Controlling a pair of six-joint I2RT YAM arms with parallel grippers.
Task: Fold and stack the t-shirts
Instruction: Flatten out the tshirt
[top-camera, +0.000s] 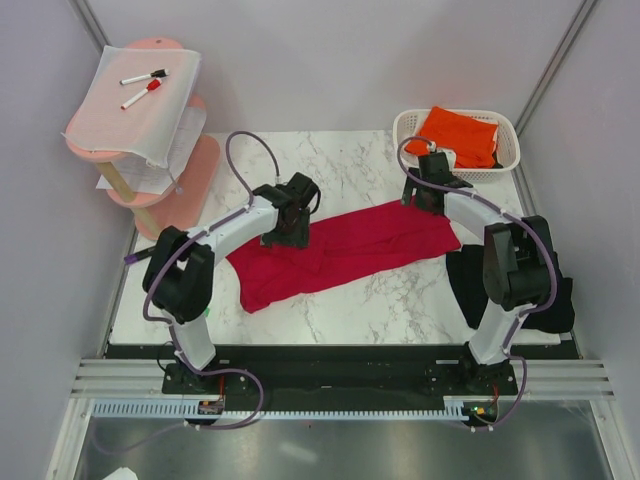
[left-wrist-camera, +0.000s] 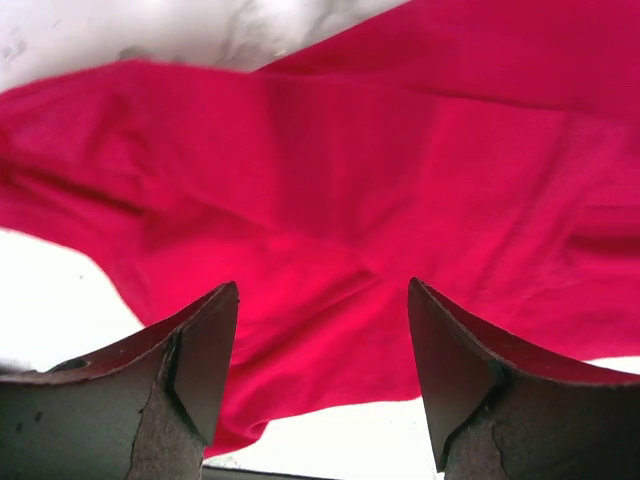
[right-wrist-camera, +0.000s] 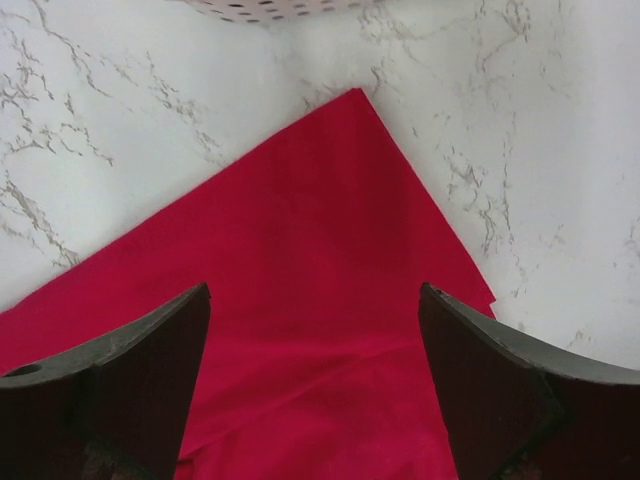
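Note:
A crimson red t-shirt (top-camera: 340, 250) lies folded into a long band across the marble table (top-camera: 400, 300), creased in the left wrist view (left-wrist-camera: 400, 180) and flat with a pointed corner in the right wrist view (right-wrist-camera: 320, 260). My left gripper (top-camera: 292, 228) hangs over its left part, open, with nothing between the fingers (left-wrist-camera: 322, 290). Over the shirt's right end my right gripper (top-camera: 428, 195) is open and empty too (right-wrist-camera: 314, 290). An orange t-shirt (top-camera: 455, 135) sits in the white basket (top-camera: 508, 150). A black t-shirt (top-camera: 470, 285) lies at the table's right edge, partly behind the right arm.
A pink tiered stand (top-camera: 170, 190) at the back left carries a white sheet (top-camera: 140, 110) with two marker pens (top-camera: 143, 85). The basket's perforated wall (right-wrist-camera: 260, 8) shows just beyond the red shirt's corner. Grey walls close in both sides.

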